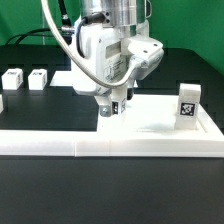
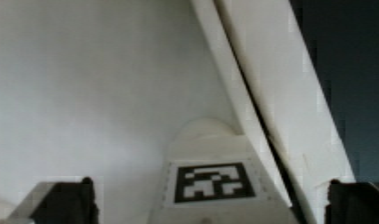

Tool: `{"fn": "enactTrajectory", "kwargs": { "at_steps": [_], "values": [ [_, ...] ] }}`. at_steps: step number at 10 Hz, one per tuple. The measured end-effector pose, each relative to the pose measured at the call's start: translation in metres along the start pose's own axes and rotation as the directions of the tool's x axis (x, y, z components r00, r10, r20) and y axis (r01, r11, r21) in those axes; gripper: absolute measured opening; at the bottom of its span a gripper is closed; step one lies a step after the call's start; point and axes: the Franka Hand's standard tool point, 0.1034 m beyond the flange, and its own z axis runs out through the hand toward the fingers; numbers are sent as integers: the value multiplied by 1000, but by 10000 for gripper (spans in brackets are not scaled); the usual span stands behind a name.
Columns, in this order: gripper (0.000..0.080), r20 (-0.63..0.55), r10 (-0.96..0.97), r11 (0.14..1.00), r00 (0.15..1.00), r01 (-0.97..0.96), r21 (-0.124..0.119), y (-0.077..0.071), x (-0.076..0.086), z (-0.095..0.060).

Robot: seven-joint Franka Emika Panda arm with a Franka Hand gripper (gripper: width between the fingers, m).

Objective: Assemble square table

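Two legs (image 1: 38,77) side by side on the counter (image 1: 45,108), far left. Third leg (image 1: 188,104) upright on the panel (image 1: 150,118), right edge. Fingers (image 2: 65,203) spread apart, low over the panel, flanking a fourth leg (image 2: 212,165) without touching. Rail (image 1: 110,148) along the panel's near edge, touching it.

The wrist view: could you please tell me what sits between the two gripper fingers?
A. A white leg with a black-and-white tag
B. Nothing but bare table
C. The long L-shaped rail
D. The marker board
A: a white tagged leg lies between the fingers of the gripper, with a clear gap on each side, so the jaws stand open and do not touch it.
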Motion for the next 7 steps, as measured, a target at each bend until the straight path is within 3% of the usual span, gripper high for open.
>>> {"fn": "enactTrajectory", "kwargs": {
  "at_steps": [2,4,7],
  "values": [
    [649,3,-43,999,999,43,5,-1,1,-2],
    [649,40,-211,977,977,210,32,4,8,-25],
    [649,59,-459,889,887,456,47,15,5,-49]
  ]
}}
